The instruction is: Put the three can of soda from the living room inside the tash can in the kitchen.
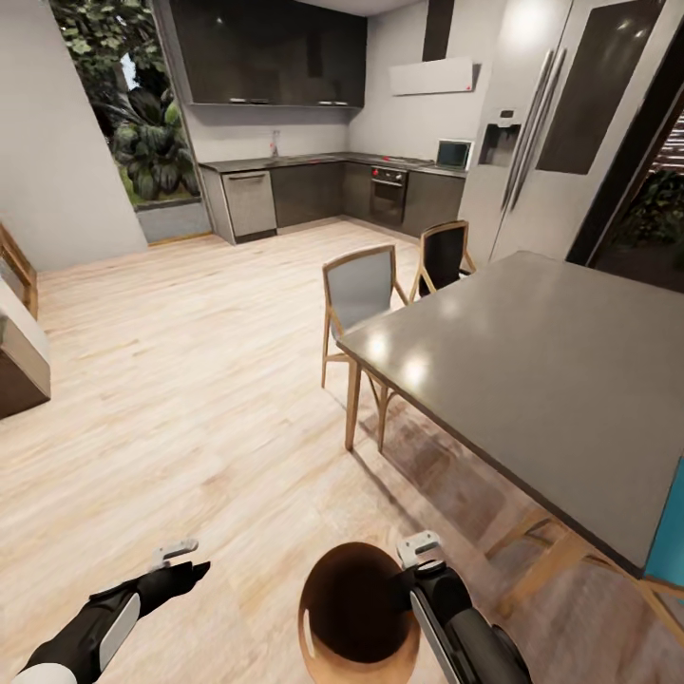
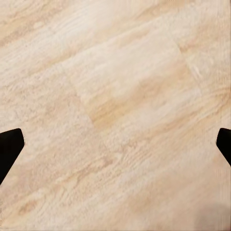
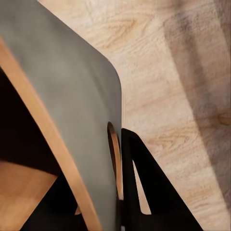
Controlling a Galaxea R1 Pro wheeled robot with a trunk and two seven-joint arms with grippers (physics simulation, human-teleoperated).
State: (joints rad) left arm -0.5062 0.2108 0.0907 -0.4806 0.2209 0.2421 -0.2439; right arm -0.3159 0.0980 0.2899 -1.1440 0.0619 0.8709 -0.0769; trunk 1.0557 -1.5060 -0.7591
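Right tool (image 1: 407,570) — closed on the rim of the trash can (image 1: 353,608), held low at 6 o'clock; arm bent inward. Left tool (image 1: 180,560) — fingers spread wide, over bare floor (image 1: 190,380) at 8 o'clock.

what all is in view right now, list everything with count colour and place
bin: 1, pale outside, copper-brown inside, held off floor between the arms
table: 1, grey top, wooden legs, right
chairs: 2 at table's far side, wooden frames; nearer seat back grey, farther dark
teal panel: 1, at right edge by table
fridge: 1, steel, behind table
counter: dark cabinets along far wall, oven built in
microwave: 1, on counter
floor: light wood
left gripper: black, white-tipped, over bare floor
right gripper: black, white-tipped, at bin's rim
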